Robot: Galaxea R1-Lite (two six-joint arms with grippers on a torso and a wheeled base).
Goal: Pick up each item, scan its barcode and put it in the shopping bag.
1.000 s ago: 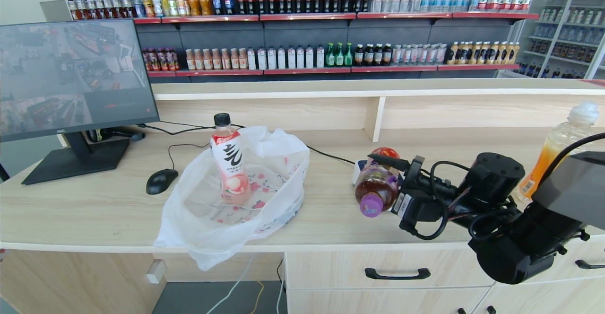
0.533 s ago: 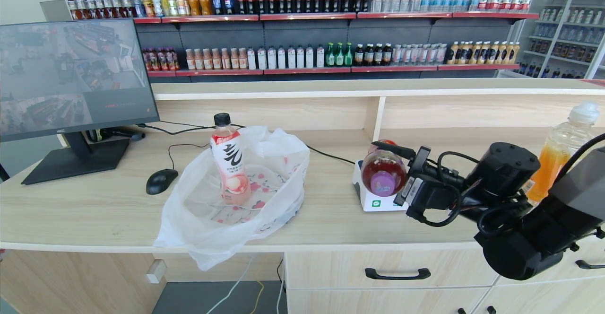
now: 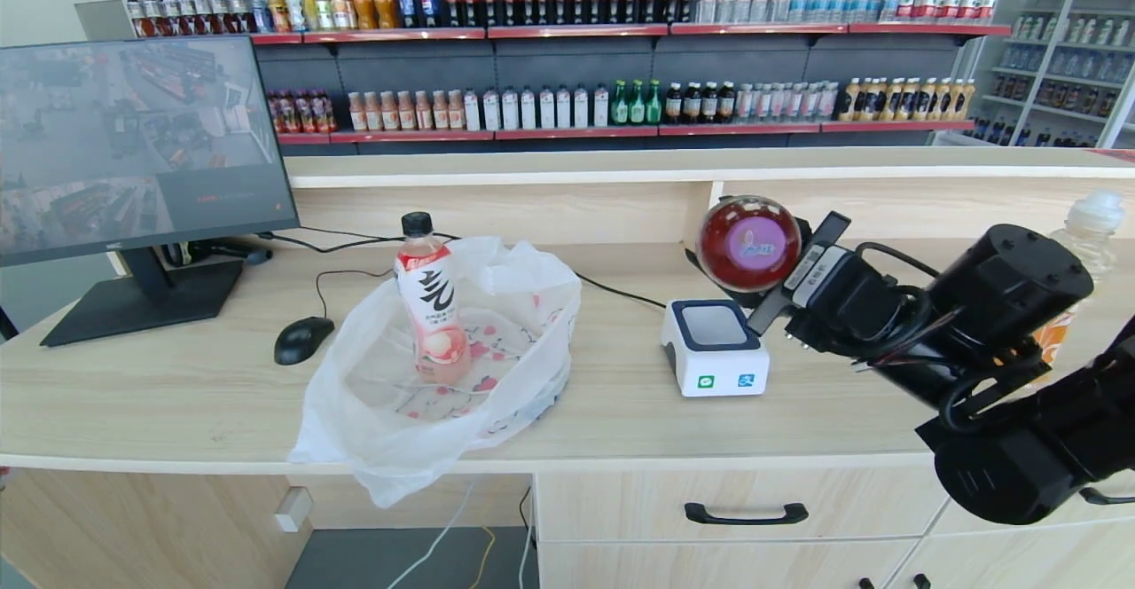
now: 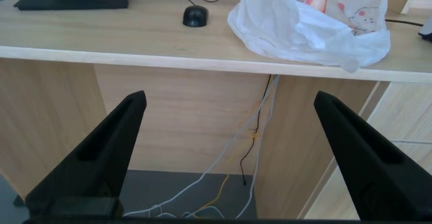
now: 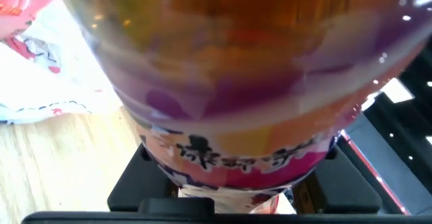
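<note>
So far one pink bottle (image 3: 430, 310) stands in the bag (image 3: 497, 376). The right gripper (image 3: 770, 263) is clamped on a second bottle (image 3: 747, 241), held in the air near the scanner (image 3: 714, 358), while the left gripper (image 4: 229, 102) hangs low with its fingers apart. Likely this bottle and the orange one (image 3: 1084, 239) on the counter (image 3: 177, 385) are left to bag.

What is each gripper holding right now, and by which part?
Right gripper: the purple-capped bottle, jaws shut across the sides of its body. Left gripper: open, nothing held.
</note>
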